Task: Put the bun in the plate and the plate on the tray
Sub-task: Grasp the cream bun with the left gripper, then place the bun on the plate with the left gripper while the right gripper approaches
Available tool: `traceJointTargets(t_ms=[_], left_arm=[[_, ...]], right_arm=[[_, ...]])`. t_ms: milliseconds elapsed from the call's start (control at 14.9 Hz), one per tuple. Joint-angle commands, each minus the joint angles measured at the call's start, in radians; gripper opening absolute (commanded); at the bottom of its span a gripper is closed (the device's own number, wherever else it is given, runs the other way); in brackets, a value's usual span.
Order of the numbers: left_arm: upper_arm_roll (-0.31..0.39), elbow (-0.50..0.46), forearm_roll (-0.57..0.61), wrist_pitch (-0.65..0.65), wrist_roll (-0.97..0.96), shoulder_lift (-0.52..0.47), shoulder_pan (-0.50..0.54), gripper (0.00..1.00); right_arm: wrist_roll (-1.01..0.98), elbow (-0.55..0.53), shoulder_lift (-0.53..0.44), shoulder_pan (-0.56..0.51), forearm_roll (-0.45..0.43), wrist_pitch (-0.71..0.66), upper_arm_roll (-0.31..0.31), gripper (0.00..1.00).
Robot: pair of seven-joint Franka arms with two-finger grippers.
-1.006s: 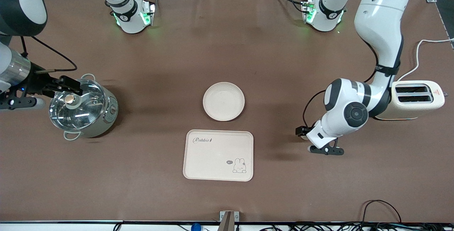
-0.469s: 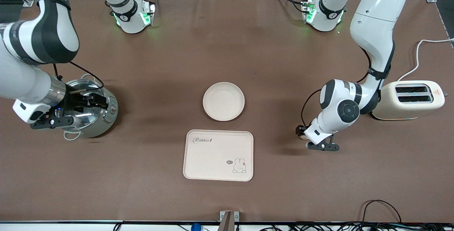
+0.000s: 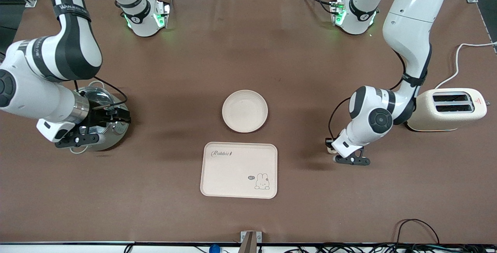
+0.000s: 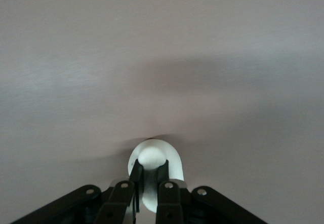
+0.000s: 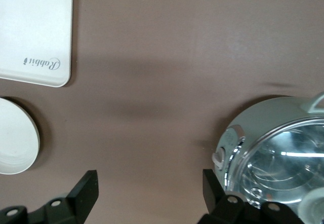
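Brown matte cloth covers the table, cables along its near edge.

Left gripper sits low on the cloth at about 3 o'clock from the tray, toward the left arm's end. In the left wrist view its fingers are closed in on the bun, pinching the pale lump at its middle, bun apparently resting on the cloth; whether it is lifted yet is hard to call from this angle.

Handling judgement: the bun looks soft and light, smooth skin, likely to dent under a hard squeeze. A light pinch across the narrow middle is the right hold. Plate looks stiff, light, slick; take it at the raised rim. It lies at 12 o'clock from the tray, just beside it, not touching, nothing on it.

Right gripper is over the steel pot at 9 o'clock from the plate; fingers spread wide, holding nothing. That arm is still moving down.

Toaster at 3 o'clock from the plate, just beside the left arm's elbow.

Writing:
- tray: "Rabbit" in script at one corner, bunny drawing with a small dark tag at the corner diagonal to it; tag text too small to read
- right arm link: black band with lettering, not cleanly legible
- toaster: red warning triangle on top
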Motion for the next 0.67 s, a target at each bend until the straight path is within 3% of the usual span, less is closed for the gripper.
traceJointTargets(t_ms=[0, 268, 603], left_arm=[[-0.011, 0.067, -0.001, -0.118, -0.198, -0.053, -0.106, 0.00], [-0.009, 0.259, -0.004, -0.215, -0.577, 0.031, -0.338, 0.00], [-0.008, 0.318, -0.002, -0.165, -0.876, 0.134, -0.492, 0.00]], right_arm=[[-0.001, 0.020, 0.031, 0.019, 0.028, 0.000, -0.002, 0.90], [-0.001, 0.034, 0.068, 0.044, 0.063, 0.000, -0.002, 0.89], [0.003, 0.036, 0.112, 0.068, 0.100, 0.000, -0.002, 0.89]])
